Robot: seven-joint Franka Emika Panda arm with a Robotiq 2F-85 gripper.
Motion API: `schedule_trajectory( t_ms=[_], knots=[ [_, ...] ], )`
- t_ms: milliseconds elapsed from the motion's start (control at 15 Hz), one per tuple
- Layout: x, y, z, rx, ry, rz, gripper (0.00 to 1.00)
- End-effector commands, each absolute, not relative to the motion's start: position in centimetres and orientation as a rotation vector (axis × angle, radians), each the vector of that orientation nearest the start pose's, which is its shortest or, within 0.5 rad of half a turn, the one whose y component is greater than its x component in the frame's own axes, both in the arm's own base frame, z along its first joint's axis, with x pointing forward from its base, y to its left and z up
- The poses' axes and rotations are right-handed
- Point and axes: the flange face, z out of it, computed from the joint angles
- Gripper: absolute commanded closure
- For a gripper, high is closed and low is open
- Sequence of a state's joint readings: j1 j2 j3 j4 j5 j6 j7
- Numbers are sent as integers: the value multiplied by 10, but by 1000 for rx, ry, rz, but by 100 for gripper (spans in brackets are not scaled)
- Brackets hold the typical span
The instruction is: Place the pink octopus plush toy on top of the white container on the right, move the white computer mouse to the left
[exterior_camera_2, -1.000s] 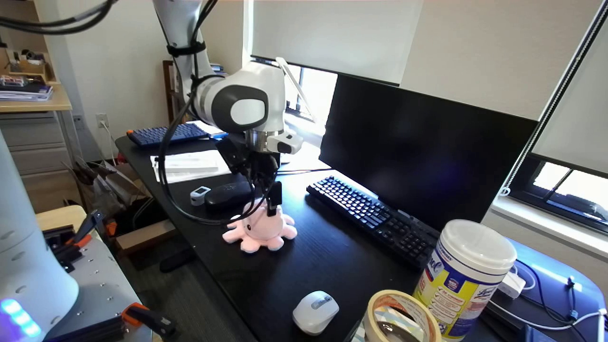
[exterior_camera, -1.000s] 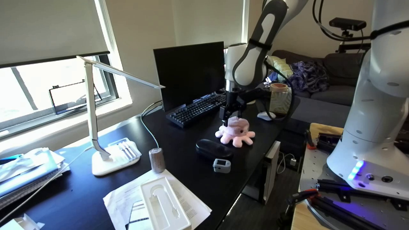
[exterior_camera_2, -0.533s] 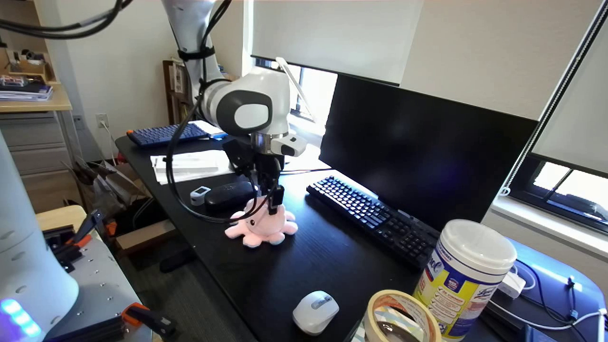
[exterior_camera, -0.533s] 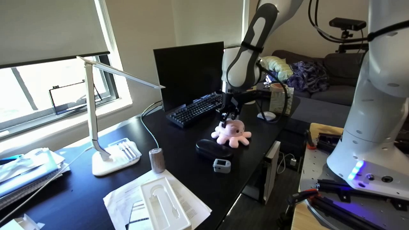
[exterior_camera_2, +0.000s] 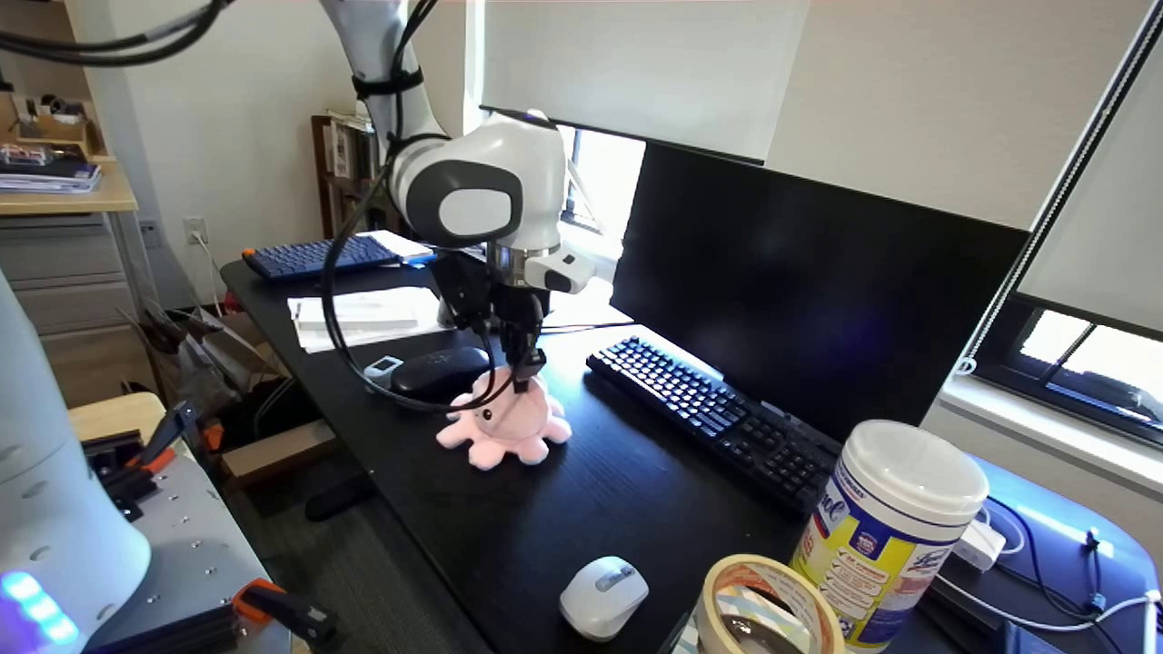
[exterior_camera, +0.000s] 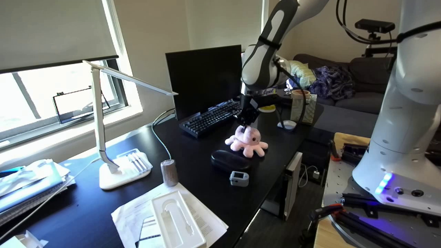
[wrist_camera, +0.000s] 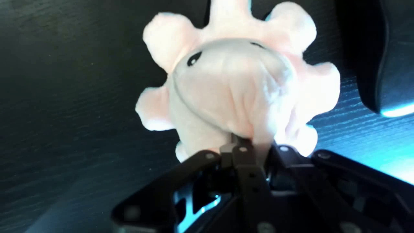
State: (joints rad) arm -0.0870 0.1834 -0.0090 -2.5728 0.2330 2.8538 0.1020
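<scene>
Pincer grips octopus, apparently by its head.

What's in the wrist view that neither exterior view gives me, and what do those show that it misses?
In the wrist view only: a fold of the pink octopus plush toy pinched in the gripper, seen close from above.
In both exterior views only: the white computer mouse, the white-lidded Lysol container, the monitor and the black keyboard.
Shared: the toy, the gripper, the dark case and the tabletop.
</scene>
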Motion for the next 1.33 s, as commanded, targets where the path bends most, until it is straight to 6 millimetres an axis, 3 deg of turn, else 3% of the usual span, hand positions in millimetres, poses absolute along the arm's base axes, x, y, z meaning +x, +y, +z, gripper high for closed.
schedule_trajectory(
  t_ms=[0,267,467,667,800,1067,1267],
  knots=[
    [430,-80,249,-3002,587,-136,98],
    [415,-135,317,-3122,549,-57,98],
    [410,-181,385,-3208,474,-50,98],
    [412,-223,459,-3278,388,-58,98],
    [420,-252,496,-3292,305,-81,98],
    [436,-310,546,-3271,246,-272,98],
    [447,-352,560,-3234,236,-384,98]
  ],
)
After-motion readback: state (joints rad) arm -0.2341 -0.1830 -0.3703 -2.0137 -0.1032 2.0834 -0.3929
